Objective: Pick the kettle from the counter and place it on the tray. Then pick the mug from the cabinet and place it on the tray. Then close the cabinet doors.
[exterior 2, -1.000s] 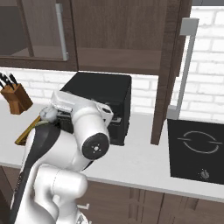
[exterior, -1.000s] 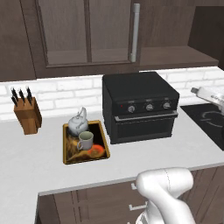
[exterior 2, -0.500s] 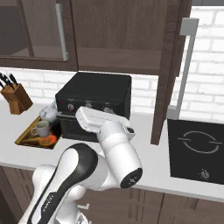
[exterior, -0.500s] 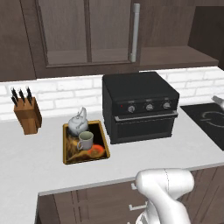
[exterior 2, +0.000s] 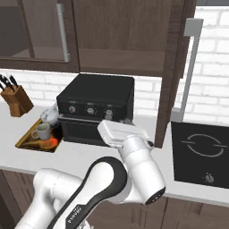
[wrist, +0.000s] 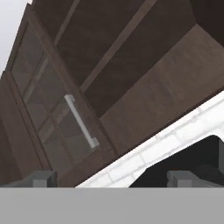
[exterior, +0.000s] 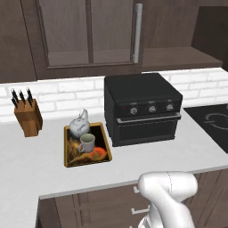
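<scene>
Left base view: the tray (exterior: 70, 159) lay on the counter (exterior: 31, 160) beside a black countertop oven (exterior: 142, 108) and held the kettle (exterior: 79, 127) at its back and the mug (exterior: 87, 143) just in front. A knife block (exterior: 28, 117) stood well to the left. These things sat as they had a second before.

Right base view: the arm had swung right, uncovering the tray (exterior 2: 27, 141), mug (exterior 2: 41, 131) and kettle (exterior 2: 49, 116). One cabinet door (exterior 2: 174, 67) stood open edge-on.

Hand view: the gripper (wrist: 112, 178) was spread wide, empty, facing the cabinet (wrist: 131, 65) and a door handle (wrist: 81, 121). No lettering was readable except FRANKA on the arm.
</scene>
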Robot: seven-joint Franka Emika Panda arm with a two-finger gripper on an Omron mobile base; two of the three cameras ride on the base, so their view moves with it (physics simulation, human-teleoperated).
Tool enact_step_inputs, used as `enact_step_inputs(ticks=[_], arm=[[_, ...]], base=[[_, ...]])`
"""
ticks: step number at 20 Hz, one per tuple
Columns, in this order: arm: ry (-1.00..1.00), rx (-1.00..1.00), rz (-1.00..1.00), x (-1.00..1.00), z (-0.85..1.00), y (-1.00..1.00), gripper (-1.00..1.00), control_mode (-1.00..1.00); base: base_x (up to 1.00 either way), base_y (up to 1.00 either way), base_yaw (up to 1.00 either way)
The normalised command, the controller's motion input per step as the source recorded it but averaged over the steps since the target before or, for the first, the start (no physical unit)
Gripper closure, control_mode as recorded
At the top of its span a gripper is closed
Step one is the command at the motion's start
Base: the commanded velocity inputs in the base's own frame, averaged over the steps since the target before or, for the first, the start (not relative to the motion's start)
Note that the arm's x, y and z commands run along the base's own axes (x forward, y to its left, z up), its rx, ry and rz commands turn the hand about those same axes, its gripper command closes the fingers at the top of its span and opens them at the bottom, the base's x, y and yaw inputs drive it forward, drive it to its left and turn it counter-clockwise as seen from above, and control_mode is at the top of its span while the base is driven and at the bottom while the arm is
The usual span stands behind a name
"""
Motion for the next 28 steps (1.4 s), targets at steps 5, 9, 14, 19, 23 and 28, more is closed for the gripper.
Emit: enact_step_inputs(ticks=[5,9,14,19,23,28], arm=[[0.05,0.09,0.00,0.00,-0.01,-0.57,-1.00,-1.00],[0.02,0.17,0.00,0.00,-0.02,-0.71,-1.00,-1.00],[-0.02,0.21,0.06,0.00,-0.28,-0.58,-1.00,-1.00],[-0.05,0.22,0.18,0.00,-0.18,-0.54,-1.00,-1.00],[0.00,0.18,0.21,0.00,-0.02,-0.50,-1.00,-1.00],[-0.12,0.03,0.17,-0.05,0.23,-0.34,-1.00,-1.00]], base=[[0.00,0.00,0.00],[0.00,0.00,0.00],[0.00,0.00,0.00],[0.00,0.00,0.00],[0.00,0.00,0.00],[0.00,0.00,0.00]])
